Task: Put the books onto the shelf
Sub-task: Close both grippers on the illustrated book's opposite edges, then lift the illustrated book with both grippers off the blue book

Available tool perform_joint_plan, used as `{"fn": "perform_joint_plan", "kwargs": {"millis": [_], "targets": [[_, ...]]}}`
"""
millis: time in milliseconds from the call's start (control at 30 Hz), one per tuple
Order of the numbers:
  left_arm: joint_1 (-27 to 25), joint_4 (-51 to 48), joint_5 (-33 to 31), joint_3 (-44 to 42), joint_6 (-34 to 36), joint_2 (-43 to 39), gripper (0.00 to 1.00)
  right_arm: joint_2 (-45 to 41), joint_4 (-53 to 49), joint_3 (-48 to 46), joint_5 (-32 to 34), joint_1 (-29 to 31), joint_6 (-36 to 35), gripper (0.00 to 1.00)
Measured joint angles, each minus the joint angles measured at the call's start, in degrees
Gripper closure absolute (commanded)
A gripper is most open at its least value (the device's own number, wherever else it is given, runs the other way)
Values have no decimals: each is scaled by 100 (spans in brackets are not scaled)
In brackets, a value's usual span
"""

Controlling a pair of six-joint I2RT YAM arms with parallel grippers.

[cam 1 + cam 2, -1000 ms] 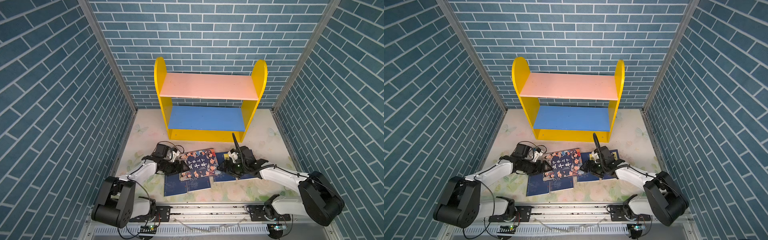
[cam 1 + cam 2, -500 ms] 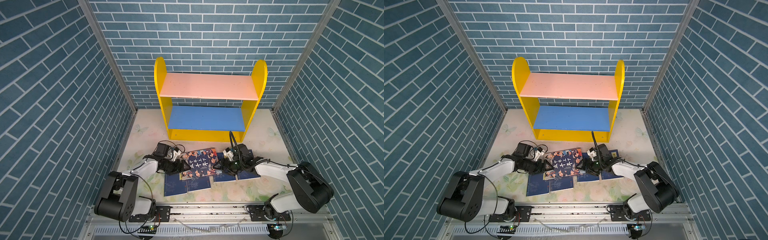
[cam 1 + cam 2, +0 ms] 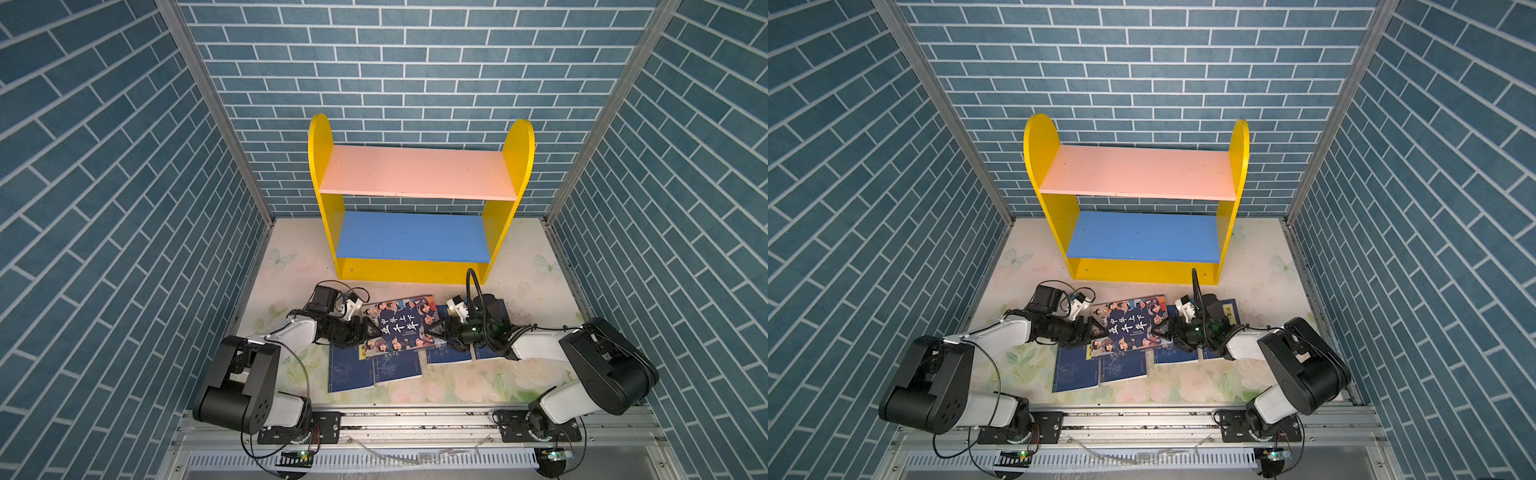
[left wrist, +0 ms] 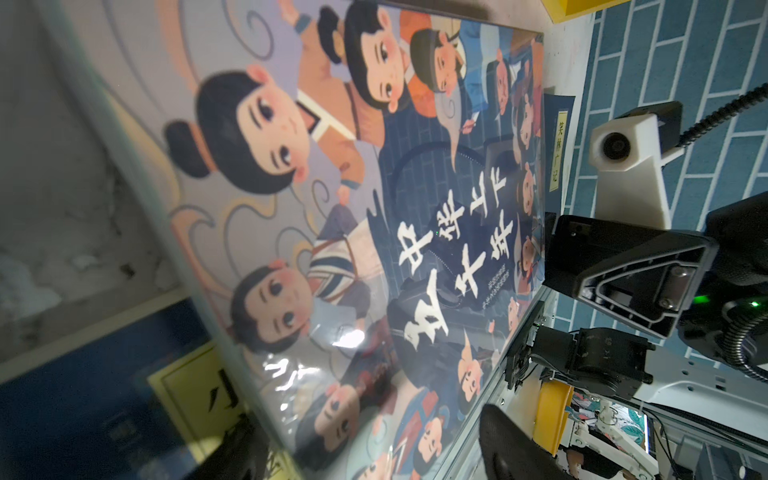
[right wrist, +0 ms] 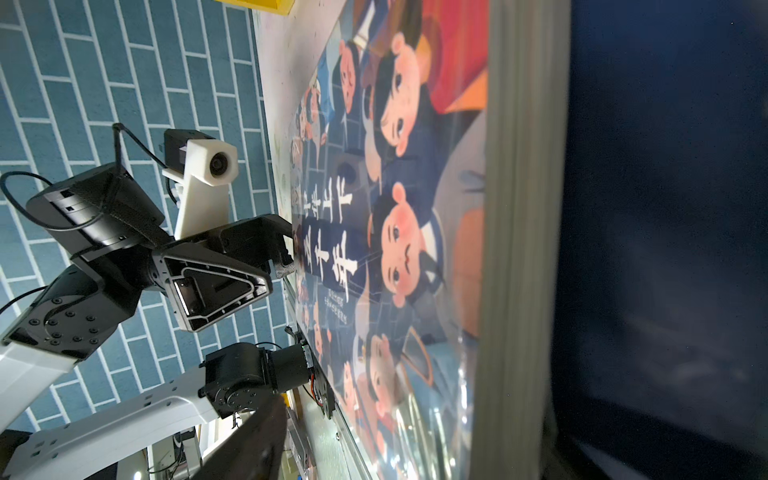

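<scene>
- The left end effector [image 3: 376,331] and right end effector [image 3: 432,332] have closed in from opposite sides over the last second, the right arm folding its elbow back, and now meet opposite edges of the cartoon-cover book [image 3: 399,326]
- Each pair of jaws stands wide, turned to straddle the thick edge; whether either has bitten down yet cannot be told
- The move reads as a two-armed lift about to begin, on the first book of the job
- The book lies flat and face up, its glossy cover showing white title characters on navy ringed by painted faces, with a thick, pale page block
- It overlaps some of the four thin navy books [image 3: 351,370] on the floral surface [image 3: 519,270], near the front of the shelf [image 3: 411,272]
- The pink board [image 3: 415,172] and blue board [image 3: 411,237] carry nothing
</scene>
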Motion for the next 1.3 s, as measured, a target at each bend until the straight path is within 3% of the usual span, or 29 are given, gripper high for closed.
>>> {"fn": "perform_joint_plan", "kwargs": {"millis": [333,833,1033,1300], "targets": [[-4,50,186,-11,44,-35,7,-57,35,-208,177,31,197,59],[-44,455,595,-229,-387,-98,9,-197,778,-308,188,9,815,59],[-140,356,627,-232,-356,-98,10,-42,1327,-315,190,-17,1215,75],[-166,188,619,-210,-168,-155,3,-44,1556,-313,157,-20,1357,86]]}}
